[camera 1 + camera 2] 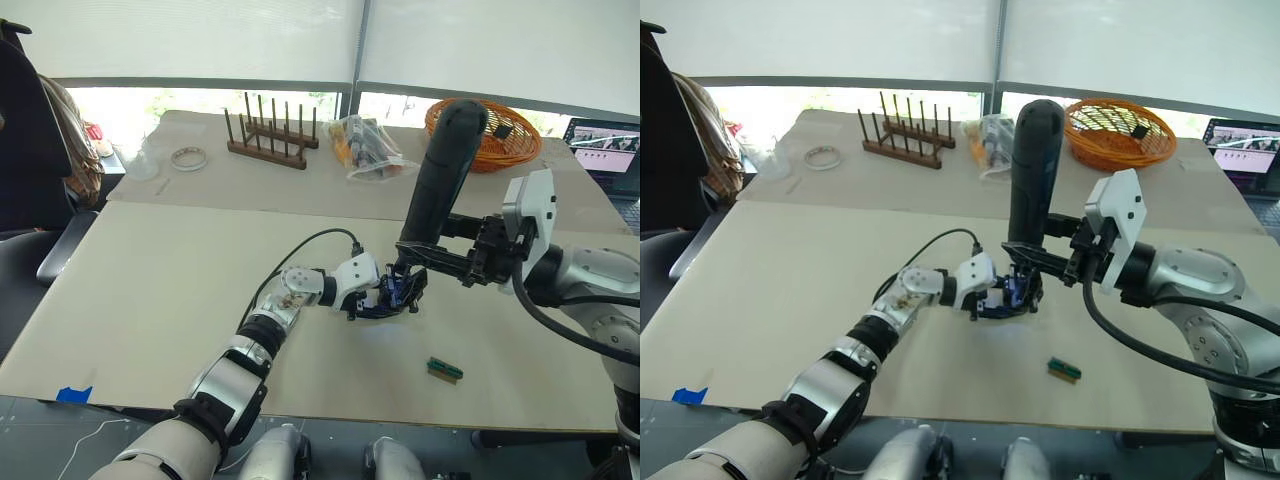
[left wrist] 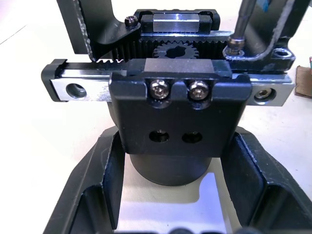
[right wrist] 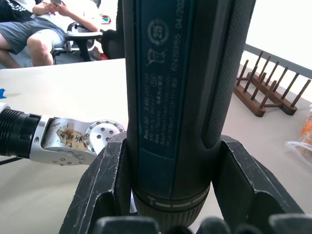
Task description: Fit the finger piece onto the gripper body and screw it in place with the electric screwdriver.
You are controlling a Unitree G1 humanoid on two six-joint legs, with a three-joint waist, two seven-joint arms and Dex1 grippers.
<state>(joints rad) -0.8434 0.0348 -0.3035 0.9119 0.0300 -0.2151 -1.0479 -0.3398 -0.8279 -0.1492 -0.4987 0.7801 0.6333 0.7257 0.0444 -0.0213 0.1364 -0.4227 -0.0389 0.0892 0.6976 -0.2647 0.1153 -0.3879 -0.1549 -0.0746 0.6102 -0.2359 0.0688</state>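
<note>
Left fingers [image 2: 170, 204] clasp gripper body [image 2: 170, 112]; right fingers [image 3: 170, 195] clamp upright electric screwdriver [image 3: 180, 87]

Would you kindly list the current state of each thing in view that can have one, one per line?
electric screwdriver: upright, bit down at the gripper body, clamped in the right gripper.
gripper body: held in the left gripper, two screws seated on its front block, two holes below them open.
small green block: lying loose on the table.
orange basket: upright on the far table.
</note>
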